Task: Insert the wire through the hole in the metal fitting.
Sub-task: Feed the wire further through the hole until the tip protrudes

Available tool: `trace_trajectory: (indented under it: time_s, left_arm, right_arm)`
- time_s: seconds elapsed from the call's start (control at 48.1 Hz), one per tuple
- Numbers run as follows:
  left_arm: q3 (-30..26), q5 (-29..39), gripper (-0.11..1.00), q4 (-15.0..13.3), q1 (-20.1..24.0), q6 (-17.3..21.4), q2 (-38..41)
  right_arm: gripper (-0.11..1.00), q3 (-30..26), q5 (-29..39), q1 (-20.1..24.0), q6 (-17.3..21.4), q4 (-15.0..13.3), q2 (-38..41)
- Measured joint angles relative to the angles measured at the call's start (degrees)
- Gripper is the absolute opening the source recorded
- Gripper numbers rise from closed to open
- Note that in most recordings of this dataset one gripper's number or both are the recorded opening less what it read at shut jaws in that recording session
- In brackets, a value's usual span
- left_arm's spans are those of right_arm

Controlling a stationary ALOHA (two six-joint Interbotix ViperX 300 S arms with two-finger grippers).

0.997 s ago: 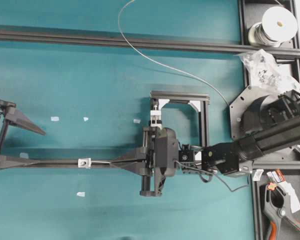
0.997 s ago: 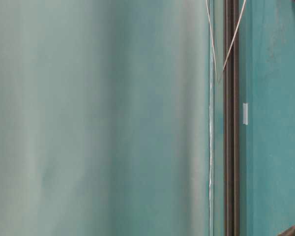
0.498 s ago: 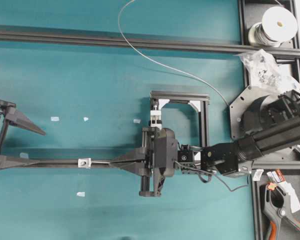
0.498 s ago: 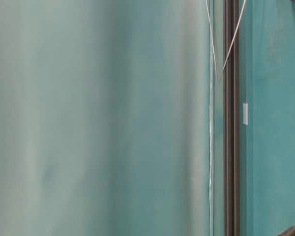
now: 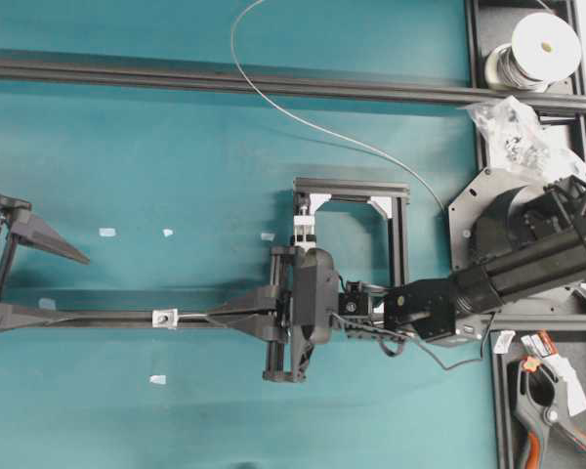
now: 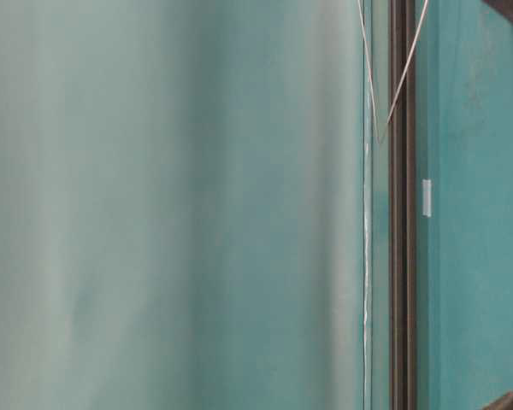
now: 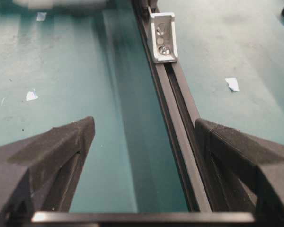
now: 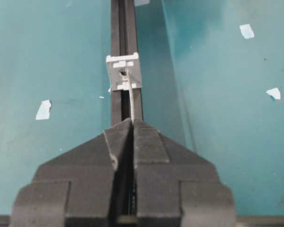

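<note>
- The right end effector (image 8: 132, 124) is pinching the wire (image 8: 131, 97), whose straight tip reaches the hole of the metal fitting (image 8: 124, 72) on the black rail (image 8: 121, 28).
- The left end effector (image 7: 142, 130) is spread wide, one finger over that rail and the other well off to one side, short of the fitting.

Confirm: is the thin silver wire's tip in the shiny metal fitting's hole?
At the hole; how deep, cannot tell. Right wrist view: wire runs from shut right gripper up to fitting.

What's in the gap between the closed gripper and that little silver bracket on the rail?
Only a short straight stretch of the wire, running from the right gripper to the bracket hole, above the black rail. The right wrist view shows it.
</note>
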Motion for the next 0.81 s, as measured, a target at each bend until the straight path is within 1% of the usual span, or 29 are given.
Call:
trace_trajectory:
  time_s: [0.208,0.498,0.81]
  left_arm:
    - [-0.2,0.0,0.75,0.0,0.0,0.0,-0.1]
    - [-0.6,0.4,0.75,0.0,0.0,0.0,0.0]
    - [-2.5,3.8,0.75,0.0,0.1,0.0,0.0]
  right_arm:
    - [0.0,-0.8,0.1,-0.7,0.0,-1.4,0.6]
    - [-0.01,-2.1,0.0,-1.5,0.0,-2.3,1.7]
    - [-0.01,-3.5,0.0,-2.3,0.0,-4.0,2.6]
